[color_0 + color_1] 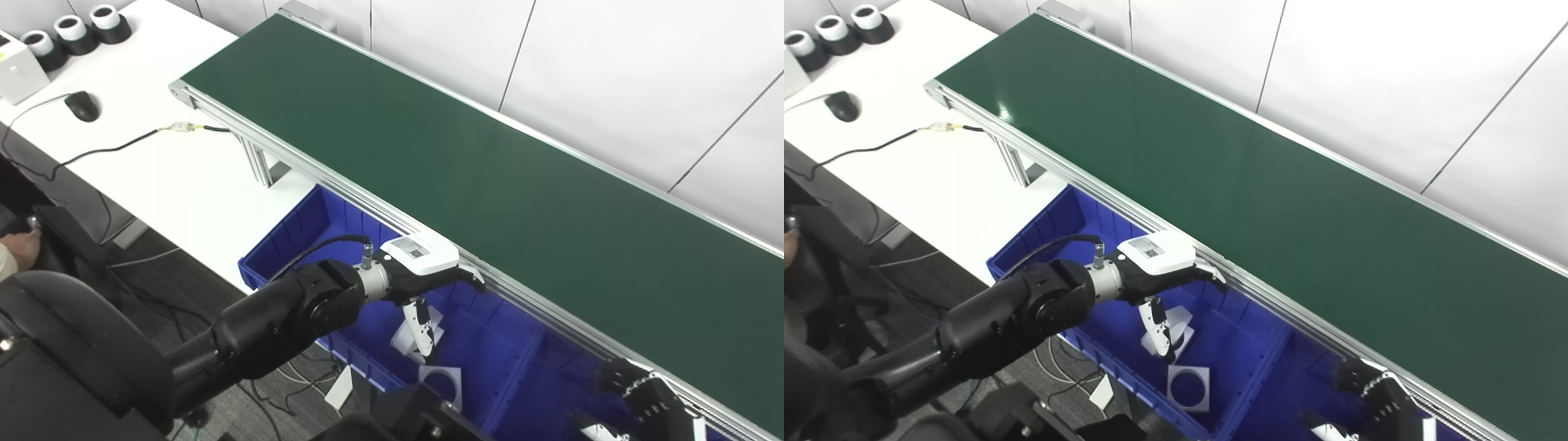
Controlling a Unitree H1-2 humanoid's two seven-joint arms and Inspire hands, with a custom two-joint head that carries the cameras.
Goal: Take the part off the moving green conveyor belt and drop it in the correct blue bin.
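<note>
Fingers (pixel 471 278) of the left hand (pixel 422 269) are spreading empty over the blue bin (pixel 288 236), just beside the conveyor belt (pixel 465 159). Three white parts (pixel 1188 386) are lying in the bin; the belt is carrying none, so this looks like waiting for the next part. Right hand (pixel 1375 392) is hanging beside the belt; its grip cannot be told.

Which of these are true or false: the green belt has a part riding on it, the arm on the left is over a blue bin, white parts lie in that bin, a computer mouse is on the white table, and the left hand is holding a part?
1. The green belt carries a part. False: its visible surface is bare.
2. The left hand hangs over the blue bin. True.
3. White parts lie in that bin. True: a white square part with a round hole rests on its floor.
4. A computer mouse sits on the white table. True.
5. The left hand grips a part. False: its fingers are spread and hold nothing.
</note>
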